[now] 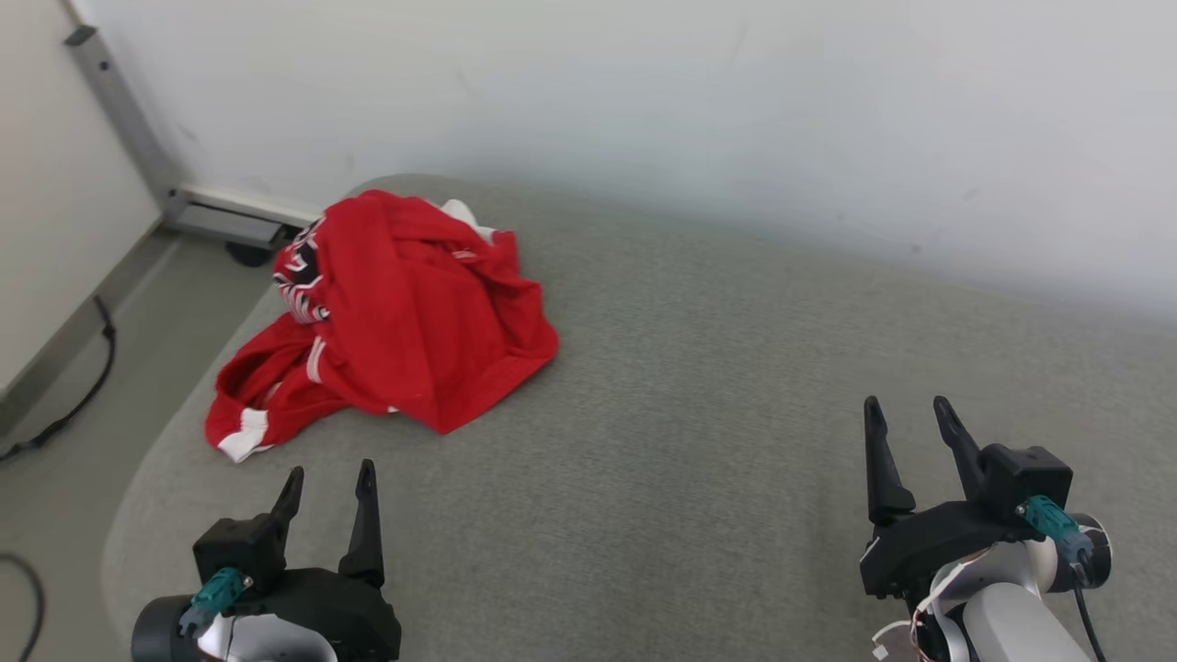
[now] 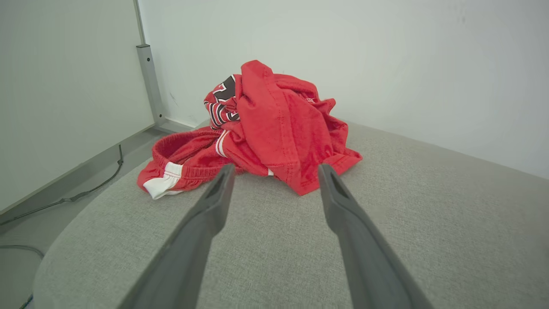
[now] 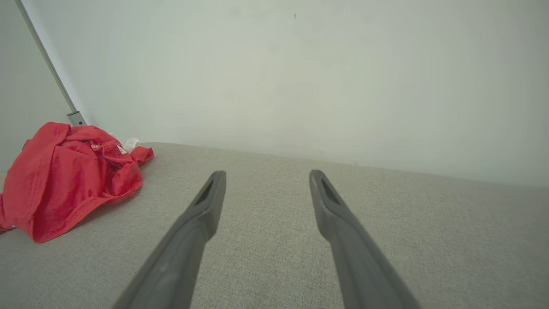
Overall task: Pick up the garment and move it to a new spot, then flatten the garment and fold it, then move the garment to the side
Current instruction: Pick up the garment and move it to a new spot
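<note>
Head view: 1 garment [image 1: 395, 303], 2 pincers [image 1: 331, 469] [image 1: 907, 403]

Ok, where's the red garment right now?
In the head view the red garment lies crumpled at the far left of the grey table, near its rounded corner, ahead of the open left hand.

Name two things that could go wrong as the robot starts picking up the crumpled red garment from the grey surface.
1. The garment is bunched in layers, so the open left gripper might pinch several folds, hampering flattening.
2. It lies near the left edge of the grey surface; a sideways tug could slide it onto the floor.
</note>
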You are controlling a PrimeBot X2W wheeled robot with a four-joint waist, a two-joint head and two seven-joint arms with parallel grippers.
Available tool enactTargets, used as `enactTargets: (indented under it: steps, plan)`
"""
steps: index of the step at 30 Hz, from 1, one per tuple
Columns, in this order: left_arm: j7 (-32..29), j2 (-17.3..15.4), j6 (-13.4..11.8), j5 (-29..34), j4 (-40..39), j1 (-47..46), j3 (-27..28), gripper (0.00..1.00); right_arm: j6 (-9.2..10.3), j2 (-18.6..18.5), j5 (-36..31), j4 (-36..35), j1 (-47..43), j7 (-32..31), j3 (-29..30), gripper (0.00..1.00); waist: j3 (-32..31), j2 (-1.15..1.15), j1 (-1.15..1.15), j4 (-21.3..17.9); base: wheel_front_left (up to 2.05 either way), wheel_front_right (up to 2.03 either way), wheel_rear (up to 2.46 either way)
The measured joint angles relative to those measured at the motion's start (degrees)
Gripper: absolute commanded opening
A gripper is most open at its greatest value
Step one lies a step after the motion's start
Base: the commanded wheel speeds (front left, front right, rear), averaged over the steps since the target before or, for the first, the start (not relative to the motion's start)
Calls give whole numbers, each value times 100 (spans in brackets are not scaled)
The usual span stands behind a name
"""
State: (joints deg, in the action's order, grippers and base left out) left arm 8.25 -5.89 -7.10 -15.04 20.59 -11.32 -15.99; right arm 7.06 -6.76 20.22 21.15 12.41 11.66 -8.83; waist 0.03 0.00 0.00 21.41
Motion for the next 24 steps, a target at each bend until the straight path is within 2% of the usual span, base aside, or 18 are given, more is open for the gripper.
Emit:
enactTargets:
  steps: [6, 12, 17, 24]
  plan:
    - [-187, -18, 14, -33, 66, -63, 34, 100, 0, 29, -1, -145, -14, -9, -27, 100, 29, 0, 0, 327, 0, 0, 0]
    - [-698, 56, 275, -185, 311, -869, -63, 100, 1, -187, -86, -542, -129, -118, 16, 100, 164, 0, 0, 448, 0, 0, 0]
    - [-1292, 1, 394, -482, 773, -1617, 200, 100, 1, -280, -285, -1027, -216, -320, -121, 100, 328, 0, 0, 376, 0, 0, 0]
    - [-2202, -376, 413, -549, 1384, -2724, 419, 100, 4, -514, -573, -1969, -285, -692, -178, 100, 632, 0, 0, -31, 0, 0, 0]
